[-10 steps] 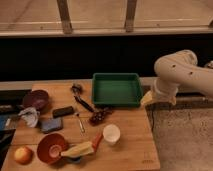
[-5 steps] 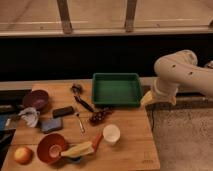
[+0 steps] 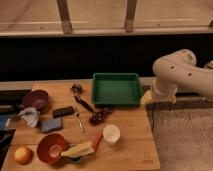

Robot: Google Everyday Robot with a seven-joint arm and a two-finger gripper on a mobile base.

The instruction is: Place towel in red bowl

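Observation:
The towel (image 3: 29, 116) is a crumpled white cloth at the left side of the wooden table (image 3: 127, 145), just below a dark maroon bowl (image 3: 35, 99). The red bowl (image 3: 50, 147) sits near the front left of the table, with a small pale item inside it. My gripper (image 3: 146, 97) hangs at the end of the white arm (image 3: 180, 75), at the table's right edge beside the green tray (image 3: 116, 89). It is far from both the towel and the red bowl, and nothing shows in it.
Between gripper and towel lie a white cup (image 3: 111, 134), dark grapes (image 3: 99, 116), a black utensil (image 3: 80, 96), a black block (image 3: 63, 111) and a blue sponge (image 3: 51, 124). A yellow item (image 3: 77, 149) leans by the red bowl. An orange fruit (image 3: 22, 155) sits front left.

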